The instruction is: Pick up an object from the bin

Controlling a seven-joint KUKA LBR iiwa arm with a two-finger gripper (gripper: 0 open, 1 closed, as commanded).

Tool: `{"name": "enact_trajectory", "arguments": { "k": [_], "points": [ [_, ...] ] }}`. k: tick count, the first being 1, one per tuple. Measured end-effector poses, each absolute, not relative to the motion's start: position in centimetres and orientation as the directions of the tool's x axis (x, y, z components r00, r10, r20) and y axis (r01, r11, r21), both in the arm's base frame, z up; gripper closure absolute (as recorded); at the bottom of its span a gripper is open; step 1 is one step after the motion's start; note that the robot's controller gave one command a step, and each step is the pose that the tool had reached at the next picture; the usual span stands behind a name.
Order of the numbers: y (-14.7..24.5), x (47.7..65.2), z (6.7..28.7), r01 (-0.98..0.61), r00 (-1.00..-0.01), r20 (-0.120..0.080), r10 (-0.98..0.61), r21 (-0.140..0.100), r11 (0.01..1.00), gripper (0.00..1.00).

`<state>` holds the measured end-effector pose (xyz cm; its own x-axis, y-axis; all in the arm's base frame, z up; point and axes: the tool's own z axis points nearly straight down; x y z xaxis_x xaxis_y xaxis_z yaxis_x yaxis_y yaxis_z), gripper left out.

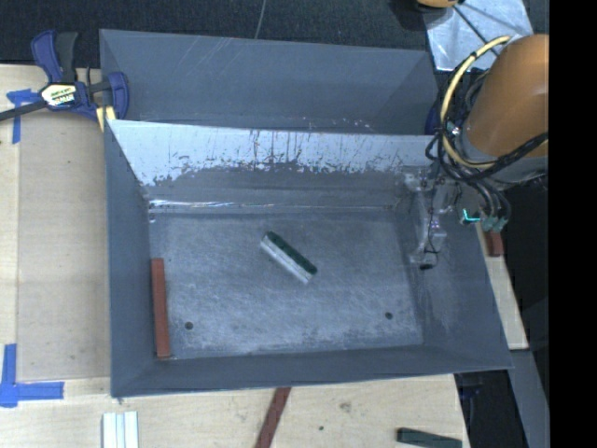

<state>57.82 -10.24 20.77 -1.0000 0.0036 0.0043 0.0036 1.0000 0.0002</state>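
Observation:
My gripper (427, 253) hangs near the bin's right wall, its thin fingers pointing down above the floor's right side, with nothing seen between them. A small grey and dark green block (288, 256) lies slantwise at the middle of the bin floor, well to the left of the gripper. A long reddish-brown bar (160, 307) lies along the floor's left edge, far from the gripper.
The arm with its orange cover and cables stands over the bin's right rim. The bin's walls slope up steeply on all sides around the flat floor.

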Motion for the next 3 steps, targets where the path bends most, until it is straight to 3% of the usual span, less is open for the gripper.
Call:
{"name": "enact_trajectory", "arguments": {
  "k": [1, 2, 3],
  "points": [
    [-10.2, 58.0, 21.3, 0.001, -1.000, -0.004, 0.001, -0.001, 1.000, 0.00],
    [-6.5, 59.5, 14.7, 0.052, -0.999, -0.010, 0.052, 0.000, 0.999, 0.00],
    [-2.8, 58.9, 13.3, 0.323, -0.946, 0.000, 0.323, 0.000, 0.946, 0.00]
  ]
}}
